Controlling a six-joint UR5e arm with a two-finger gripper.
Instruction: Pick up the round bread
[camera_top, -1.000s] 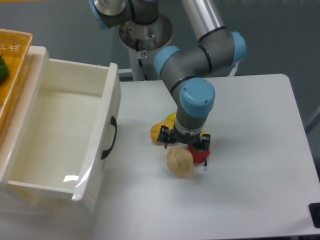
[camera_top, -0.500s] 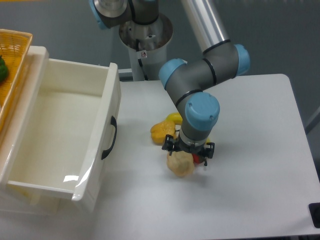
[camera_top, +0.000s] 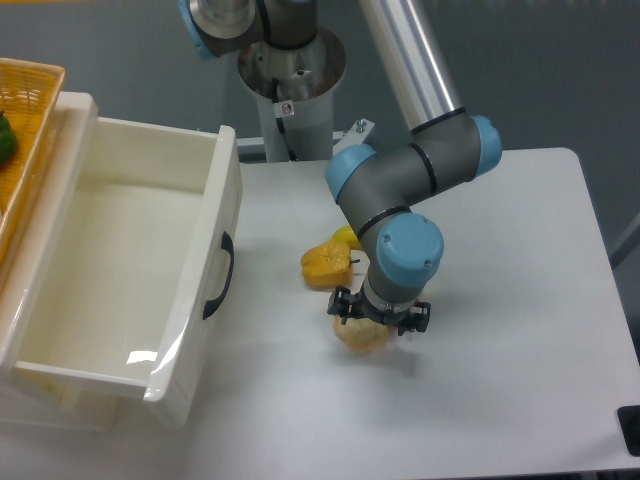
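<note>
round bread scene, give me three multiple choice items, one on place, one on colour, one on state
1. Where is the round bread?
A. inside the white bin
B. on the table, under the gripper
C. in the woven basket

2. What colour is the wedge-shaped item near the bread?
A. orange-yellow
B. blue
C. purple

3. What state is the white bin in?
A. packed with food
B. tipped on its side
C. upright, nothing seen inside

Answers:
1 B: the bread lies on the white table with the gripper down over its top.
2 A: its surface is orange-yellow.
3 C: the bin stands upright, its bare floor showing.
</note>
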